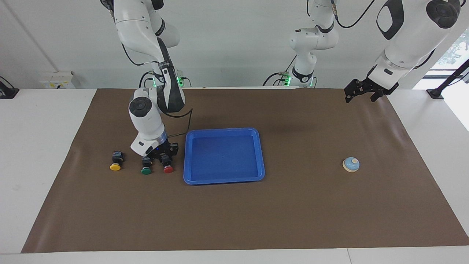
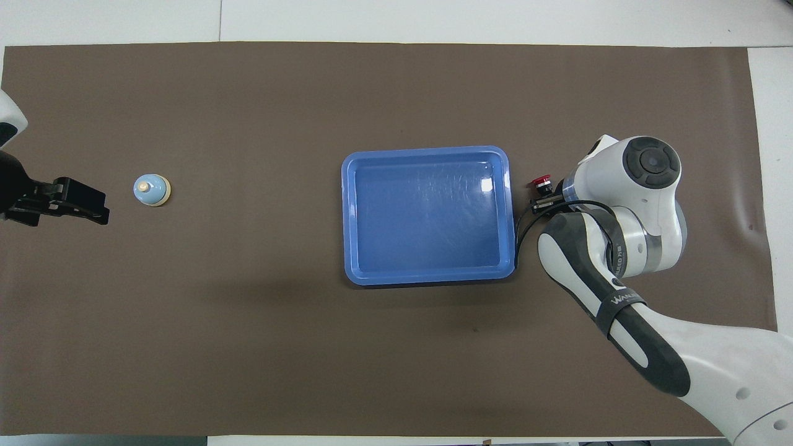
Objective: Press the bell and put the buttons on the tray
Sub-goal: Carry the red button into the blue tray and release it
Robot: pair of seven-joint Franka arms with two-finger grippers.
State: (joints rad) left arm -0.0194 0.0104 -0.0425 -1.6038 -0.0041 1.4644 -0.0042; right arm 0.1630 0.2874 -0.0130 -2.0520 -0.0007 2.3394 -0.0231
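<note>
Bright, even room light, sharp pictures, soft shadows on the brown mat [image 1: 293,205], glare spots on the tray [image 2: 482,184].
</note>
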